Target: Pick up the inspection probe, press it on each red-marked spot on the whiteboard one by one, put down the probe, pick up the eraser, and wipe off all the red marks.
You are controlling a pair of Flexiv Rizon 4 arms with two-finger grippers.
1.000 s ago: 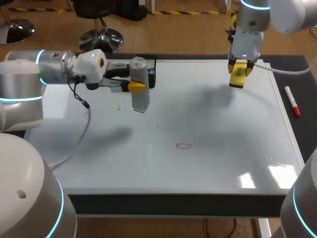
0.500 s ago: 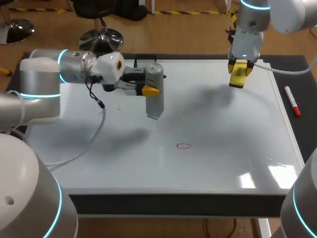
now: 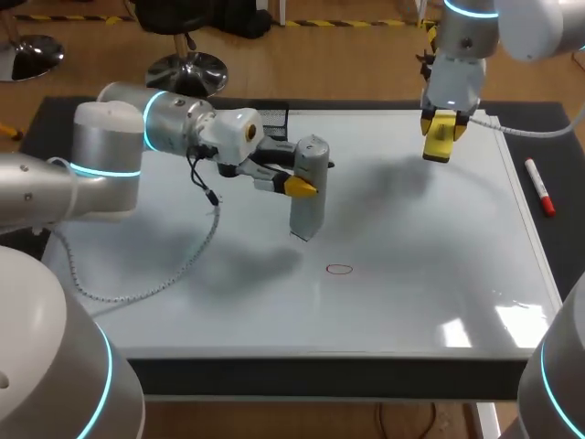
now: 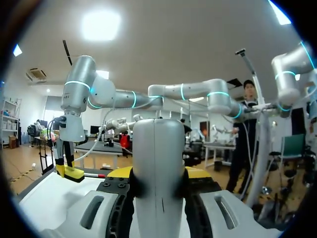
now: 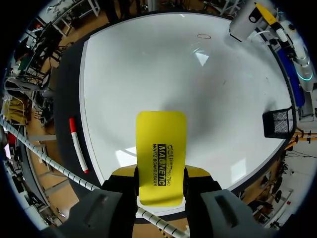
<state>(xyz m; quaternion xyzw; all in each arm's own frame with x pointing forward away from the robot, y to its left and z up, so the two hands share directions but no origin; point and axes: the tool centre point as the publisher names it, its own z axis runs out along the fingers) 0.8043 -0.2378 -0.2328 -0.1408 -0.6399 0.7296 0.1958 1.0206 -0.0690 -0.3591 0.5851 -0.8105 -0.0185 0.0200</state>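
Left pincer [image 3: 306,179] was clamped on the grey cylindrical inspection probe [image 3: 308,208], yellow fingertips [image 3: 301,187] pressed on both sides of its upper body. The probe stood upright, tip down, near the middle of the glossy white whiteboard [image 3: 411,274]; can't tell if the tip touched. The left wrist view showed the same: probe [image 4: 157,148] filling the gap of the left pincer [image 4: 158,174]. The thin red ring mark [image 3: 339,269] lay at 4 o'clock from the probe tip, near but apart.

Right pincer [image 3: 441,126] gripped the yellow rectangular eraser [image 3: 439,144] flat-sided, above the board's 1 o'clock corner; in its wrist view the eraser [image 5: 161,148] stuck out ahead of the pincer [image 5: 159,184].

Against the earlier frames, the left arm had carried the probe from the 11 o'clock area by the black mesh basket [image 3: 277,119] towards the ring. The right arm was unchanged.

Smooth matte probe shell, rounded top. A red-capped marker pen [image 3: 539,187] lay on the dark tabletop [image 3: 558,137] at 3 o'clock, off the board.
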